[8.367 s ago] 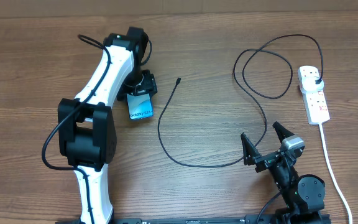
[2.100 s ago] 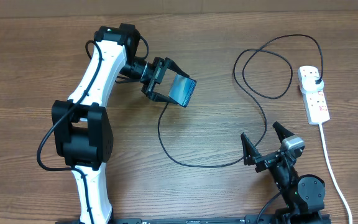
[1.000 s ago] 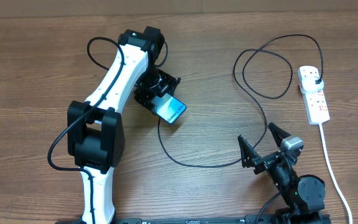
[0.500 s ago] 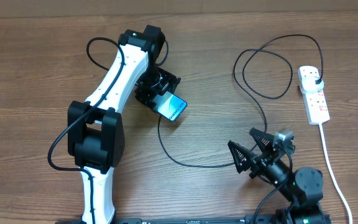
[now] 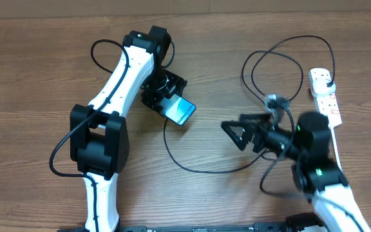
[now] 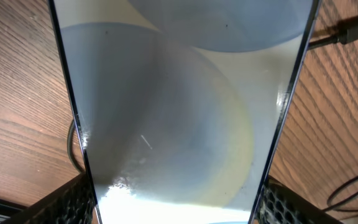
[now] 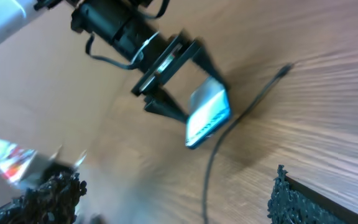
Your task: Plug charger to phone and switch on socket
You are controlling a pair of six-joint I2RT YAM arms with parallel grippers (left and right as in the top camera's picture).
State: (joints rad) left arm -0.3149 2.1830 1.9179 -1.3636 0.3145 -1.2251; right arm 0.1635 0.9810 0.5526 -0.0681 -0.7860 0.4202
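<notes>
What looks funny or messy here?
The phone is held tilted in the left gripper. The charger loops over itself, and its tip lies loose beside the phone, not plugged in. Nothing looks broken or spilled.

**Two white-and-black robot arms**

Left arm (image 5: 122, 76): long white shells, chunky black joints, a thin black cable (image 5: 97, 48) looping alongside. Right arm (image 5: 314, 138), blurred: mostly black, small green lights (image 5: 297, 127), a hand (image 5: 234, 134) with black textured fingers (image 7: 291, 194).

Even bright light; phone (image 6: 179, 112) screen glare; right wrist view likely motion-blurred.
</notes>
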